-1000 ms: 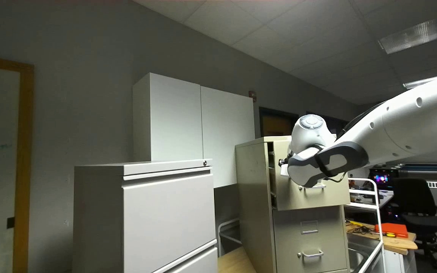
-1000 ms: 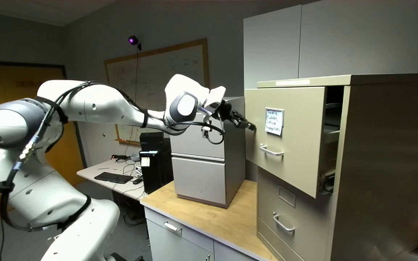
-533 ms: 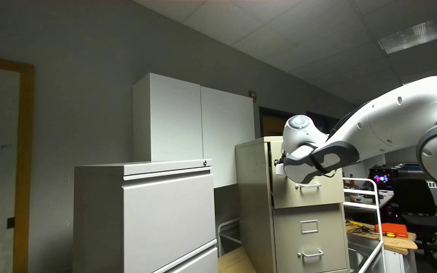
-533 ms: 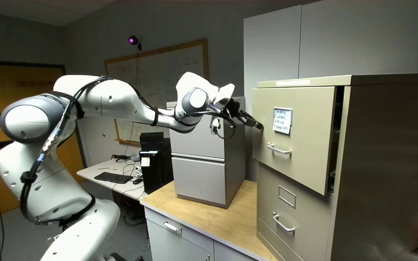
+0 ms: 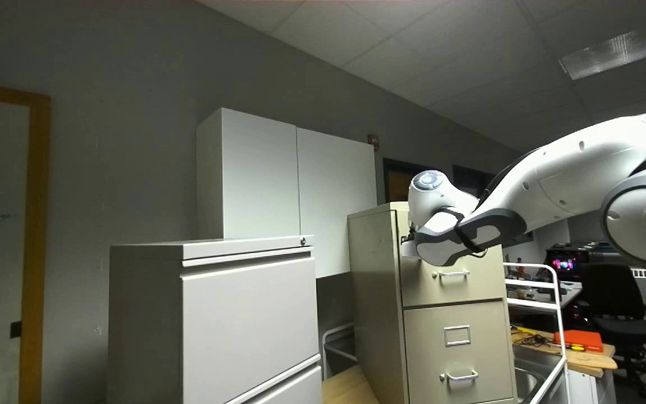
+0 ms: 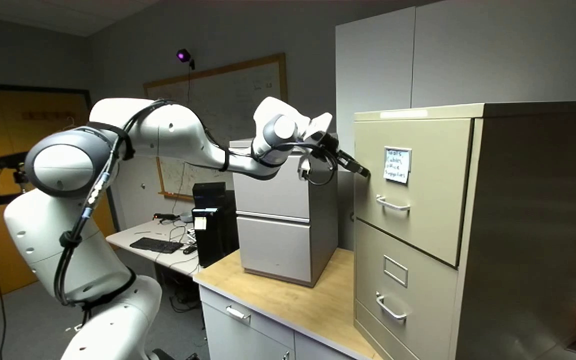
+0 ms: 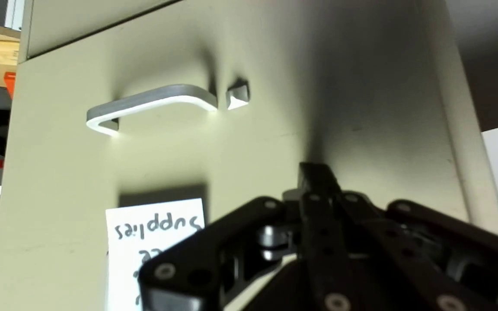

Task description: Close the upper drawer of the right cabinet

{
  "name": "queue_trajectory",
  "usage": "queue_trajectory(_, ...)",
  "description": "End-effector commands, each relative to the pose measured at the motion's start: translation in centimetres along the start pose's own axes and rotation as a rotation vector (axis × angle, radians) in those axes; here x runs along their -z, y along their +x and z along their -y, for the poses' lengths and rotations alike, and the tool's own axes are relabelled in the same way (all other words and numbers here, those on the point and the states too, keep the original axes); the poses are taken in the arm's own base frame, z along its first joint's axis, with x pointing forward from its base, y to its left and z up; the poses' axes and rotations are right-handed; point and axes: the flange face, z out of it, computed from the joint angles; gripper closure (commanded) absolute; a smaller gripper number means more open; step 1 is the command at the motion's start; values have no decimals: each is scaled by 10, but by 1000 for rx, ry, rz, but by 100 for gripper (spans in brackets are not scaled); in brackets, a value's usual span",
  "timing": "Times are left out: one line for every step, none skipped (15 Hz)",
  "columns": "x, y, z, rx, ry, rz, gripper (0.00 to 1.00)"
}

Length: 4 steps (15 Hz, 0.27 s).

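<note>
Grey wall point(image 6: 313, 45) stands far behind as your pincer point(image 6: 366, 172), pinched tight with nothing in it, meets the upper drawer point(image 6: 430, 175) left of its label point(image 6: 397, 165); the drawer lies dead ahead, so a straight push inward should finish it. It fills the top of the right cabinet point(image 6: 528, 225), plain beige, silver-handled, very nearly flush.

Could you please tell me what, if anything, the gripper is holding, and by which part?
Nothing is held: the gripper is shut, against or very near the front of the upper drawer and clear of its handle.
</note>
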Motion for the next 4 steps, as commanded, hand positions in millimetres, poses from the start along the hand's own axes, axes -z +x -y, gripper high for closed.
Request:
queue_trajectory(-34, 22, 39, -2, 90, -8, 100)
queue_trajectory(-36, 23, 40, 0, 90, -6, 100)
queue_trajectory(-39, 24, 41, 5, 93, -4, 100)
queue_trajectory(-40, 26, 43, 10, 98, -3, 100)
